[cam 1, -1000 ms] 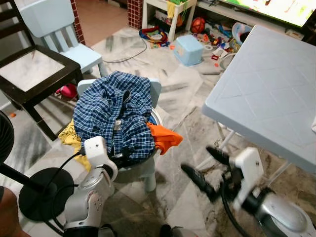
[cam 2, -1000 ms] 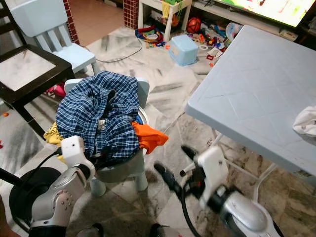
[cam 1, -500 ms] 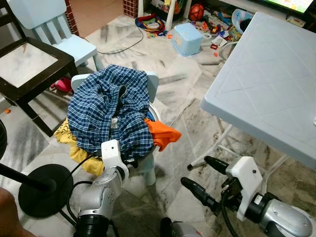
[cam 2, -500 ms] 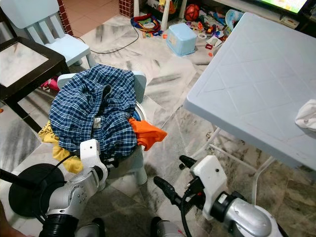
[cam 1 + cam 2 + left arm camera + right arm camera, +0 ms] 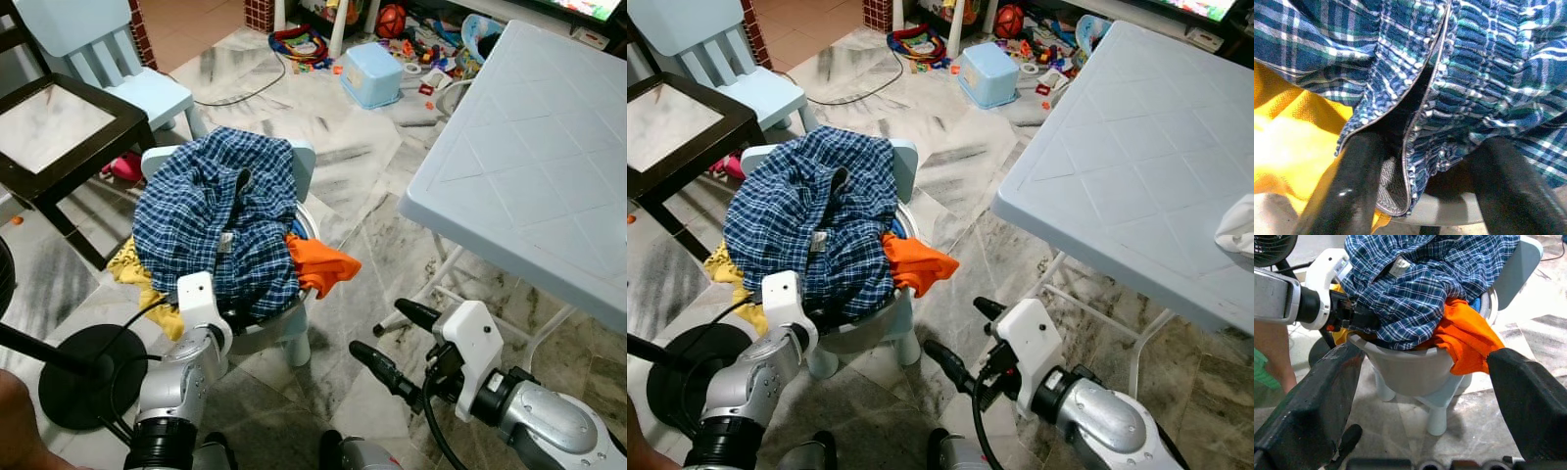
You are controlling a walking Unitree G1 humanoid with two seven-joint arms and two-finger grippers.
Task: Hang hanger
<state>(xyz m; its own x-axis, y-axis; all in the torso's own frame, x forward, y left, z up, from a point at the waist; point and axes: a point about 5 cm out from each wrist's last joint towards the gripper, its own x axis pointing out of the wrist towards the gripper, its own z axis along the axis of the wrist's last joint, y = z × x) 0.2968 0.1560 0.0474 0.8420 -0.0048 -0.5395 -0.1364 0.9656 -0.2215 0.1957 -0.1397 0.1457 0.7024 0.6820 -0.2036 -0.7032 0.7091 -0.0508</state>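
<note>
While no hanger visible, left gripper (image 5: 1420,191) at frame centre-left probes blue plaid shirt (image 5: 220,220) hem, fingers spread, likely searching; right gripper (image 5: 382,338) lower centre, released, waiting.

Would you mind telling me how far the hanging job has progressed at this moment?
Nothing looks done: no hanger can be made out, and the blue plaid shirt lies heaped with the orange garment in the basin on the small chair. In hand: the left end effector has its open fingers at the shirt's hem. The right end effector is open above the floor, holding nothing. Gripping, lifting and hanging remain.
</note>
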